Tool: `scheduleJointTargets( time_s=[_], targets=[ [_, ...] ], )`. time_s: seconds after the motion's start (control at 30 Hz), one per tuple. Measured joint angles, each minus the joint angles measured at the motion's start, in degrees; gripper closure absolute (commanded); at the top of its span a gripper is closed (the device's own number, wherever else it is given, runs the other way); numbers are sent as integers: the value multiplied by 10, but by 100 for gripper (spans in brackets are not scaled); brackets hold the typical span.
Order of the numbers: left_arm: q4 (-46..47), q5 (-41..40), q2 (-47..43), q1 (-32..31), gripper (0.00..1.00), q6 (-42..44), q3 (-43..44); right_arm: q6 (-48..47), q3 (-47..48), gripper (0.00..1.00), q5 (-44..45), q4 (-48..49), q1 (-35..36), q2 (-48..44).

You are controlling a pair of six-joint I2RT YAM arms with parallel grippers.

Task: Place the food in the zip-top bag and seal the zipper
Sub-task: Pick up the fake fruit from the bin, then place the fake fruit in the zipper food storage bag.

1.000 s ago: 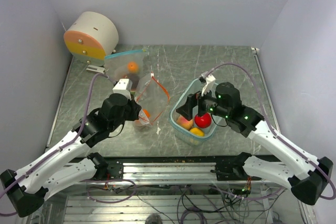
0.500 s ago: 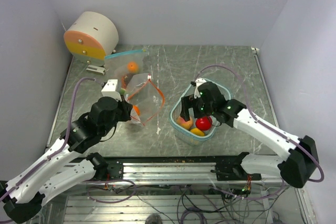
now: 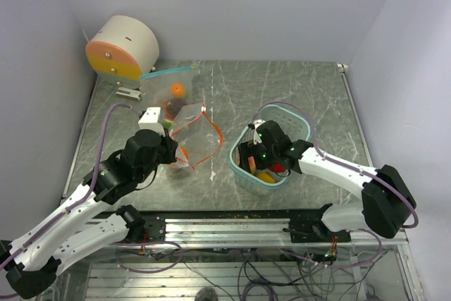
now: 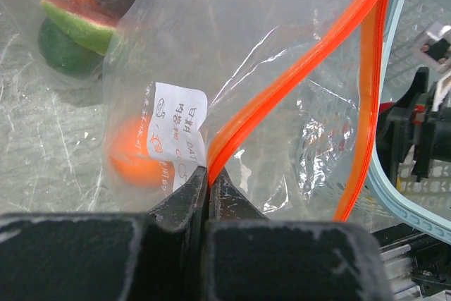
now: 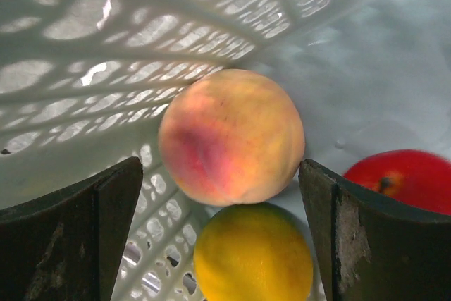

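My left gripper [image 3: 176,154] is shut on the orange zipper edge of a clear zip-top bag [image 3: 199,135], also seen in the left wrist view [image 4: 208,174]. An orange fruit [image 4: 134,153] lies inside the bag [image 4: 282,68]. My right gripper [image 3: 257,162] is open and low inside the pale teal tub [image 3: 287,113]. Its fingers straddle a peach [image 5: 231,135] without touching it. A yellow fruit [image 5: 254,255] lies just below the peach and a red fruit [image 5: 405,177] lies to the right. The peach is partly hidden under the gripper in the top view.
A second clear bag with a blue zipper [image 3: 169,86] lies at the back left, with an orange fruit [image 3: 177,89] and dark maroon and green pieces [image 4: 67,40] inside. A round cream and orange drum [image 3: 121,47] stands in the far left corner.
My right gripper has moved down into the tub, over the peach. My left gripper has pulled the bag's zipper edge slightly to the left.
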Motion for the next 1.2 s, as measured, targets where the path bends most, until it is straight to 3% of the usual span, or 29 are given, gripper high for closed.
scheduleJointTargets(
  time_s=[0.1, 0.27, 0.33, 0.5, 0.8, 0.93, 1.2],
  targets=[
    [0, 0, 0, 0, 93, 0, 0, 0, -12, 9, -6, 20, 0, 23],
    [0, 0, 1, 0, 93, 0, 0, 0, -26, 39, -6, 44, 0, 40],
    [0, 0, 1, 0, 93, 0, 0, 0, -26, 45, -5, 46, 0, 39],
    [0, 0, 3, 0, 93, 0, 0, -1, -16, 45, 8, 25, 0, 11],
    [2, 3, 4, 0, 93, 0, 0, -19, 65, 46, 9, -23, 0, -149],
    [8, 6, 11, 0, 93, 0, 0, -30, 81, 46, -87, 7, 0, -196],
    [25, 18, 28, 0, 93, 0, 0, -29, 108, 45, -272, 138, 44, -182]
  ],
)
